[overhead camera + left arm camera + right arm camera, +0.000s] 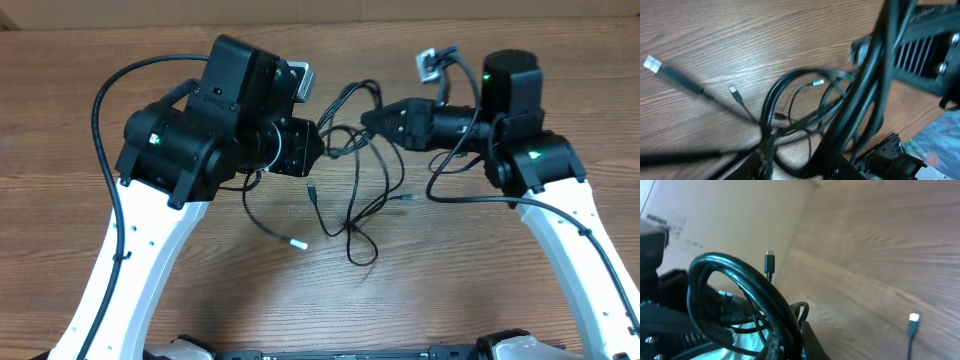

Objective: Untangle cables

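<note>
The cables (352, 215) are a tangle of thin black cords between my two grippers, with loops trailing down onto the wooden table. Loose plug tips lie at the left (297, 243), the middle (312, 187) and the right (408, 197). My left gripper (318, 148) is part open around strands at the tangle's left side. My right gripper (368, 121) is shut on strands at its upper right. The left wrist view shows the looped cords (790, 82) running into the jaws (767, 162). The right wrist view shows a thick loop of cords (735, 267) pinched in the jaws (792, 342).
Thicker black wires fixed to the arms curve over the table at the left (100, 110) and the right (470, 197). A cardboard wall (300, 10) stands along the table's far edge. The arm bases sit at the near edge.
</note>
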Tool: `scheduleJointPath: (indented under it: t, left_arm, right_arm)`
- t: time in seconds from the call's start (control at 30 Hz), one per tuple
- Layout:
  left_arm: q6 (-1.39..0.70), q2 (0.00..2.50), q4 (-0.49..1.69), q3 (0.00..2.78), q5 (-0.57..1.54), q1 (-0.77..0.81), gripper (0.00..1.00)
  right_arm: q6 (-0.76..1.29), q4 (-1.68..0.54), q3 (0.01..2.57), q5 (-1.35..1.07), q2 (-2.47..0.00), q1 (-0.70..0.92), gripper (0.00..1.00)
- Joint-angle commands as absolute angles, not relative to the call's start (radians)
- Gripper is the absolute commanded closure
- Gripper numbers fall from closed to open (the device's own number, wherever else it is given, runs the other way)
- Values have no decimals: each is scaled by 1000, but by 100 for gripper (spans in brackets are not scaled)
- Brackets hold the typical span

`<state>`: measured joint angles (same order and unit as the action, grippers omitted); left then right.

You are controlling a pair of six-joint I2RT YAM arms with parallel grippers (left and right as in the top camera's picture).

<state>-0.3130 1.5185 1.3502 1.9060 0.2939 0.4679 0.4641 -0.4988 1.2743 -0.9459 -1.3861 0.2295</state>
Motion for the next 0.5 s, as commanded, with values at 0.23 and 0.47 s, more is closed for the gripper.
scheduleJointPath:
  t: [0.23, 0.47]
  left_arm:
    - [-265, 1504, 1341, 1899, 281, 466, 96]
    - [-265, 1504, 1353, 1899, 280, 464, 96]
  right_arm:
    - [468, -511, 1291, -934, -1363, 324, 96]
    - [414, -571, 1291, -765, -1363, 290, 93]
